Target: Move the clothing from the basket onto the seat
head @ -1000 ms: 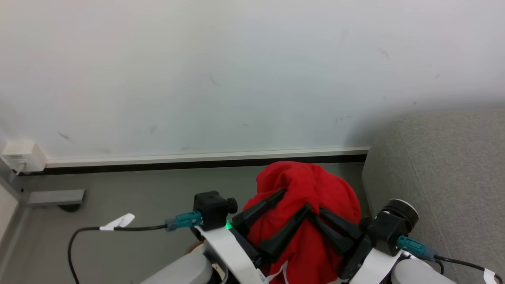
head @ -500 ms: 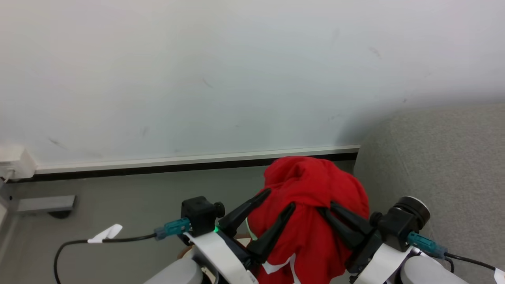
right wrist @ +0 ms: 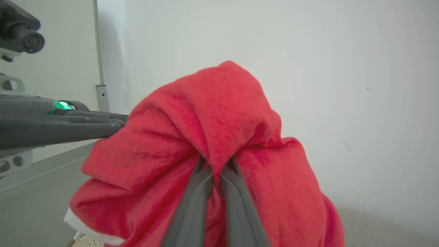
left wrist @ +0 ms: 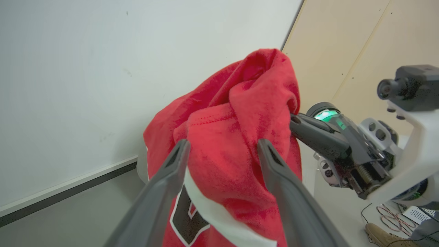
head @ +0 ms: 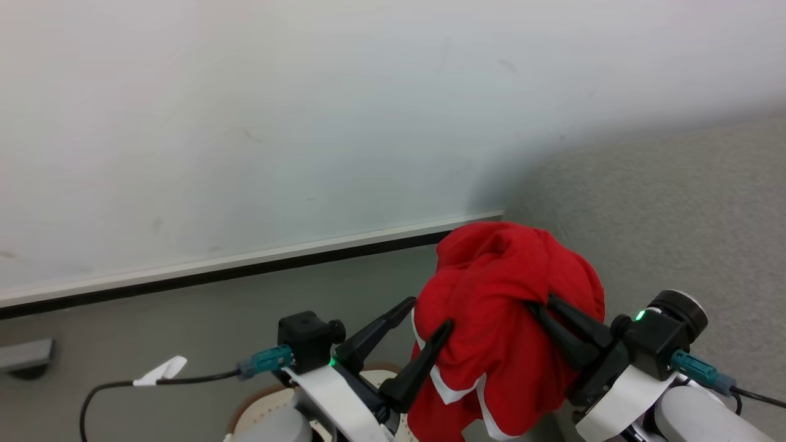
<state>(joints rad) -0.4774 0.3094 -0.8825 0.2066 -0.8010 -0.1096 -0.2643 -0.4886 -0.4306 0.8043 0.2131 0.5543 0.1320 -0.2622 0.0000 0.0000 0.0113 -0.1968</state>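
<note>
The right gripper [head: 540, 302] is clenched on a fold of the red clothing [head: 509, 288]. The clothing hangs in the air, above the basket [head: 261, 410] and just beside the grey seat [head: 675, 215]. The left gripper [head: 430, 312] is released, its fingers spread wide at the left edge of the fabric.

One garment [head: 509, 307], one basket [head: 261, 417], one sofa [head: 675, 215], one left hand [head: 430, 313], one right hand [head: 543, 306].

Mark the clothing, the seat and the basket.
clothing [head: 509, 288]: head view, bunched red top.
seat [head: 675, 202]: head view, bare grey upholstery.
basket [head: 261, 405]: head view, cream wall inside rim.
</note>
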